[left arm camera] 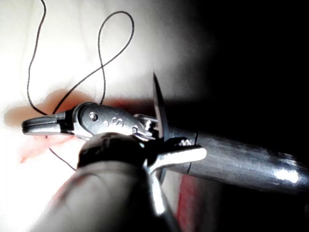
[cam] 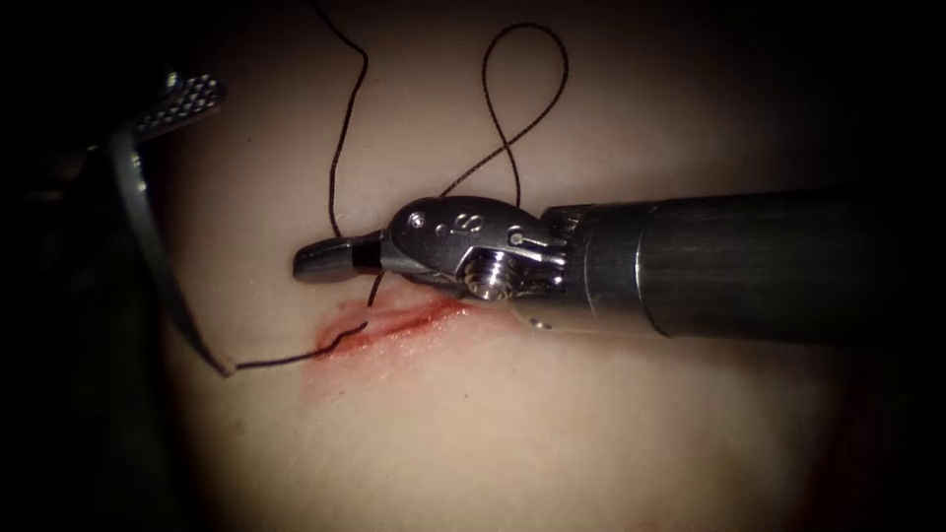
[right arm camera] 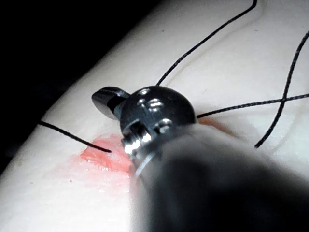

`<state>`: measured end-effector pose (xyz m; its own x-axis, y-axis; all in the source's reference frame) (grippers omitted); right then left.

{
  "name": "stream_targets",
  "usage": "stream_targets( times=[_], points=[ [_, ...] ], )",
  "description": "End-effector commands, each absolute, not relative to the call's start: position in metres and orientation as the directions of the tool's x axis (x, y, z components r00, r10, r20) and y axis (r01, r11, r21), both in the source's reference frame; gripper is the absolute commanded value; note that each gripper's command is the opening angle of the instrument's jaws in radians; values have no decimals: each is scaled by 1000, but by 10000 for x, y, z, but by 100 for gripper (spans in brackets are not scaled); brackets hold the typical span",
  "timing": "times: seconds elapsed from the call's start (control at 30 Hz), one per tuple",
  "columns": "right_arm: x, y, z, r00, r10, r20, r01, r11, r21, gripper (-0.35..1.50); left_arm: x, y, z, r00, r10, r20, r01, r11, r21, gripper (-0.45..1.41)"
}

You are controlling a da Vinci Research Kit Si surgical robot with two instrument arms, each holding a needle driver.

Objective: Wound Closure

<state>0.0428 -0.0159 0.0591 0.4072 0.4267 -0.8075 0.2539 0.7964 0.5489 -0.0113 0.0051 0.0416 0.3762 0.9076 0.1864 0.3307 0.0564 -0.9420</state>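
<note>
The left tool (cam: 177, 103) pinches the needle (cam: 148, 236) away from its blunt end, clear of the tissue (cam: 591, 433); the right tool (cam: 330, 258), jaws pressed together, grips thread (cam: 340, 148) above the cut (cam: 394, 325), perhaps holding it taut.

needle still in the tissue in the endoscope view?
No: the needle hangs clear of the tissue in the left tool, left of the cut.

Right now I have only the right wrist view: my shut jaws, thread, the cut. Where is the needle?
Observer: The left arm's tool holds the needle, left of the cut, out of the tissue.
Operator: Held where along its curve?
Observer: About midway, per the left wrist view; the tip stands free.
Operator: And its thread?
Observer: The thread runs from the needle's tail into the cut; whether the right arm's tool grips it, I cannot tell.
</note>
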Motion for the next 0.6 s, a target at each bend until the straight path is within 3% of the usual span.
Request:
stream_targets(
  times=[0.03,0.27,0.6],
  points=[
    [436,-180,585,416,395,-819,345,765,544,-35,-113,55,420,389,906,167,335,30,-942,-45],
    [407,-235,545,486,353,-799,513,625,589,-35,-78,77,423,441,896,57,289,-82,-954,-45],
    [366,-266,530,610,371,-700,534,461,709,-35,-26,101,434,529,846,-60,183,-183,-966,-45]
  ],
)
